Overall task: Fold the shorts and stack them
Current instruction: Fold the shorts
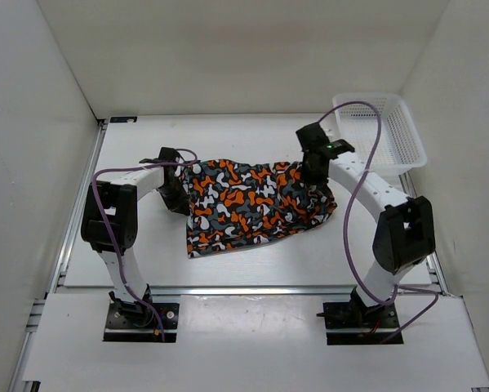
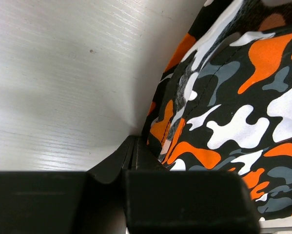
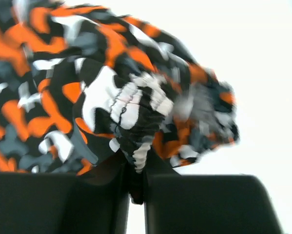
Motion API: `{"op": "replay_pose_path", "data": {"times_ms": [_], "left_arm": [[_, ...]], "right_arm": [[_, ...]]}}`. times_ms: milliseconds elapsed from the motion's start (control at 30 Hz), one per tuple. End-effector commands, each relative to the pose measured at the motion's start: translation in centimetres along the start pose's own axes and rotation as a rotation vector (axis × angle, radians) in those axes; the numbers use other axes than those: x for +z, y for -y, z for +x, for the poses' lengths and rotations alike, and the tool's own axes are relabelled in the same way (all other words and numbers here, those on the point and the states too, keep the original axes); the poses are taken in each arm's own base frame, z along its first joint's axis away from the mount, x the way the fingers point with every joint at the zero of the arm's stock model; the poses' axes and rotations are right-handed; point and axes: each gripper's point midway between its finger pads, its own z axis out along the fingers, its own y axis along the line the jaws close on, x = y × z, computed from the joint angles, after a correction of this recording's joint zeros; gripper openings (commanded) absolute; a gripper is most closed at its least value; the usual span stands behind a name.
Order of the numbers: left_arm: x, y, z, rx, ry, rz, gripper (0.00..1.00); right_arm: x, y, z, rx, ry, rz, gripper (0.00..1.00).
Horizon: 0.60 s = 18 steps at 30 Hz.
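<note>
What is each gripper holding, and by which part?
The shorts: left gripper pinches the left edge, right gripper a bunched fold at the right end.

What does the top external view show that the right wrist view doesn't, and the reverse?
Top external only: the white plastic mesh basket at far right and the left gripper. Right wrist only: a gathered ribbed edge pinched in the jaws of the right gripper. Both: the orange, black, grey and white camouflage fabric shorts.

My right wrist view shows the shorts (image 3: pixel 111 97) blurred and cut off at the left; my left wrist view crops them at right and top.
</note>
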Motion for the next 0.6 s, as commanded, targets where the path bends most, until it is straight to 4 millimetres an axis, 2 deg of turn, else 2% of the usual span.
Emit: {"op": "replay_pose_path", "data": {"times_ms": [0, 133, 167, 233, 300, 333, 367, 467, 567], "left_arm": [[-0.5, 0.2, -1.0, 0.024, 0.036, 0.01, 0.11], [-0.6, 0.4, -0.9, 0.025, 0.03, 0.017, 0.11], [-0.6, 0.4, -0.9, 0.025, 0.03, 0.017, 0.11], [-0.6, 0.4, -0.9, 0.025, 0.03, 0.017, 0.11], [-0.6, 0.3, -0.9, 0.034, 0.03, 0.017, 0.11], [-0.6, 0.3, -0.9, 0.034, 0.03, 0.017, 0.11], [-0.6, 0.3, -0.9, 0.034, 0.03, 0.017, 0.11], [-0.6, 0.3, -0.9, 0.034, 0.03, 0.017, 0.11], [-0.6, 0.3, -0.9, 0.034, 0.03, 0.017, 0.11]], "right_arm": [[-0.2, 3.8, -1.6, 0.067, 0.037, 0.046, 0.3], [-0.3, 6.4, -1.3, 0.102, 0.025, 0.066, 0.5], [-0.7, 6.8, -1.7, 0.115, 0.04, 0.065, 0.5], [-0.5, 7.5, -1.1, 0.139, 0.023, 0.05, 0.5], [-0.1, 7.9, -1.0, 0.163, 0.015, 0.017, 0.52], [0.4, 8.0, -0.3, 0.164, -0.01, -0.003, 0.62], [0.5, 7.0, 0.1, 0.177, -0.039, -0.079, 0.7], [1.7, 7.2, 1.0, 0.182, -0.083, -0.122, 0.87], [3.1, 7.8, 2.1, 0.203, -0.122, -0.122, 0.89]]}}
